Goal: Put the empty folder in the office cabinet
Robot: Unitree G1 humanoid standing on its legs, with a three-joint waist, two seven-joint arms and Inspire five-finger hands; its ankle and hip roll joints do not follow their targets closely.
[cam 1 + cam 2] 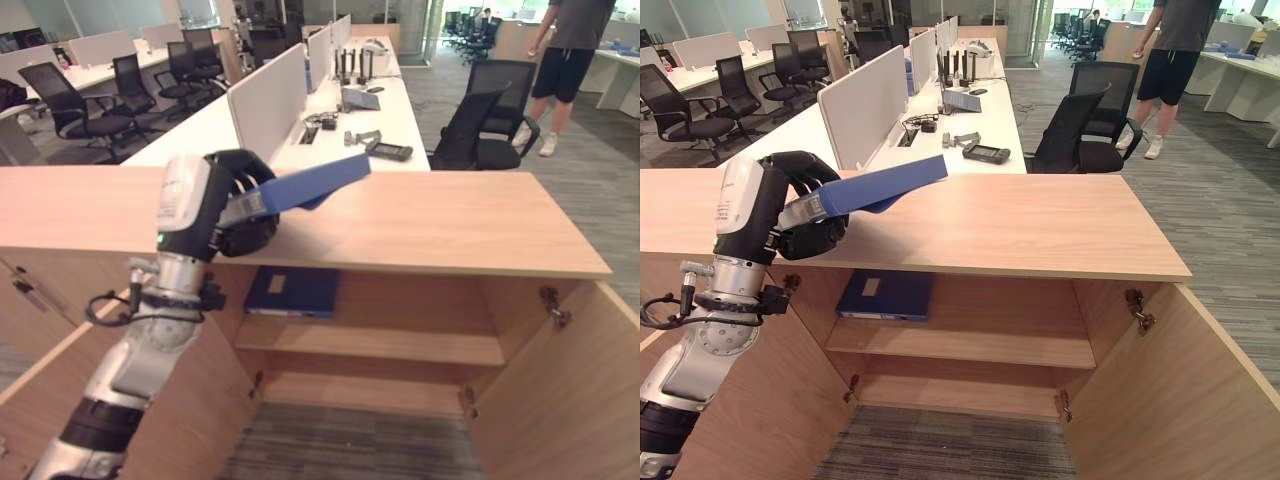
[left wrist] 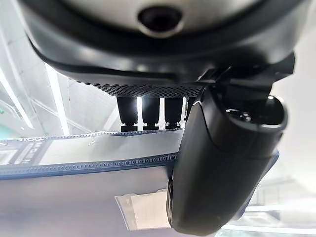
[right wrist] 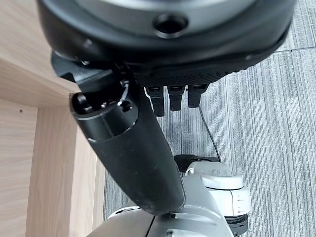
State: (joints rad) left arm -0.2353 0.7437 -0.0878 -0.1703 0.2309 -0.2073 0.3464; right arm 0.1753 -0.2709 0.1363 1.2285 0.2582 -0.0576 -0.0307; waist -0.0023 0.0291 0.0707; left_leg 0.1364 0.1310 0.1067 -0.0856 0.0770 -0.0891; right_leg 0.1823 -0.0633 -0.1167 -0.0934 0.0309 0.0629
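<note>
Left of frame, the dark left hand (image 1: 235,215) pinches a flat blue plastic folder (image 1: 318,183) above the light wooden cabinet (image 1: 420,235) top (doors open). The tilted folder could slip, or snag the top edge when lowered.

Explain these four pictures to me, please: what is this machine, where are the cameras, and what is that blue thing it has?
This is a two-armed walking robot with finger hands. The two wide pictures come from cameras in its head, looking down at a wooden cabinet with open doors. The two close pictures come from cameras on its wrists, looking along each hand.

Its left hand is raised over the cabinet top, fingers and thumb closed round a blue folder; the left wrist view shows the same folder from close by. Another blue folder already lies on the upper shelf inside. The right hand hangs low above grey carpet, holding nothing. Behind are office desks, chairs and a person standing.
</note>
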